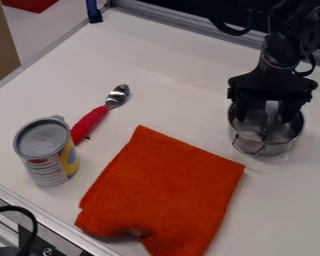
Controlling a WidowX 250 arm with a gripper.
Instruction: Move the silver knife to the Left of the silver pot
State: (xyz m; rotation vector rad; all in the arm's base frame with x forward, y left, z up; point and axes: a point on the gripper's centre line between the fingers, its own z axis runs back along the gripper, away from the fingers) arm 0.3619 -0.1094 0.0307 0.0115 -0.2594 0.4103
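At the right of the camera view, the black gripper (264,116) hangs over the silver pot (263,146), its two fingers apart and reaching down inside the rim. Between the fingers a narrow grey upright shape (271,126) shows in the pot; it may be the silver knife, but I cannot tell for certain. The gripper hides the pot's back rim and part of its inside. The pot stands upright on the white table, with a wire handle at its front.
An orange cloth (169,192) lies at the front centre, left of and nearer than the pot. A red-handled spoon (90,122) lies at the left, close to an upright can (48,155). The table's raised edge (173,17) runs along the back.
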